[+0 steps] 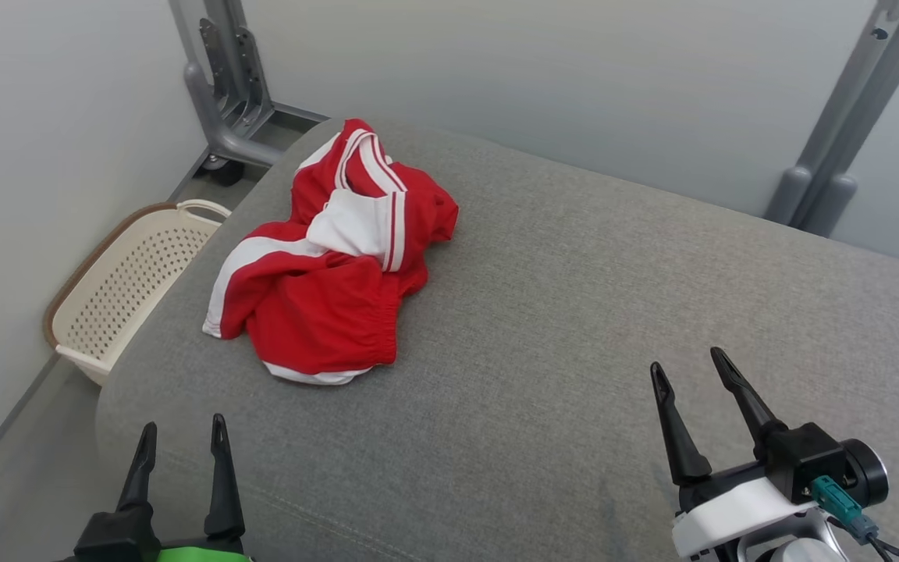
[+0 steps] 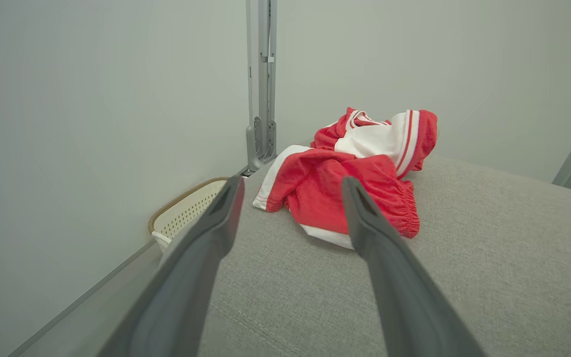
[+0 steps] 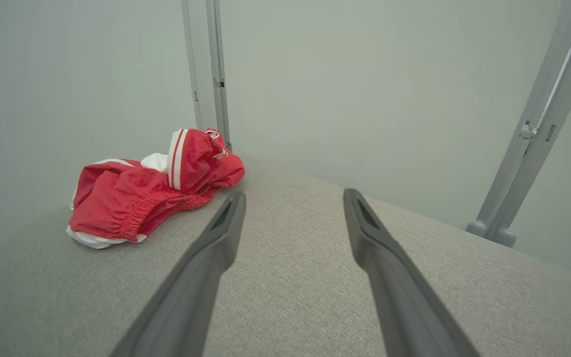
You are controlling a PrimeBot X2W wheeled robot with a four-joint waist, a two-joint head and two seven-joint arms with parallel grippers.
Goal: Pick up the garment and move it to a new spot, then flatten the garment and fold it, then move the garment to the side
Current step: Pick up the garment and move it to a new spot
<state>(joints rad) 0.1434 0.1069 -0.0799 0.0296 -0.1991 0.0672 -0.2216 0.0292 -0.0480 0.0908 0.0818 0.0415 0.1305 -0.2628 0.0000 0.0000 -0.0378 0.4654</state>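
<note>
A crumpled red garment [image 1: 332,257] with white stripes lies in a heap at the far left of the grey padded surface [image 1: 574,312]. My left gripper [image 1: 182,435] is open near the front left edge, well short of the garment [image 2: 345,173], with nothing between its fingers. My right gripper [image 1: 685,365] is open over the front right of the surface, far to the right of the garment [image 3: 137,193], also holding nothing.
A cream perforated laundry basket [image 1: 126,285] with a brown rim stands on the floor beside the surface's left edge. Grey metal frame posts [image 1: 227,86] rise at the back left and back right [image 1: 847,133]. Pale walls close in behind.
</note>
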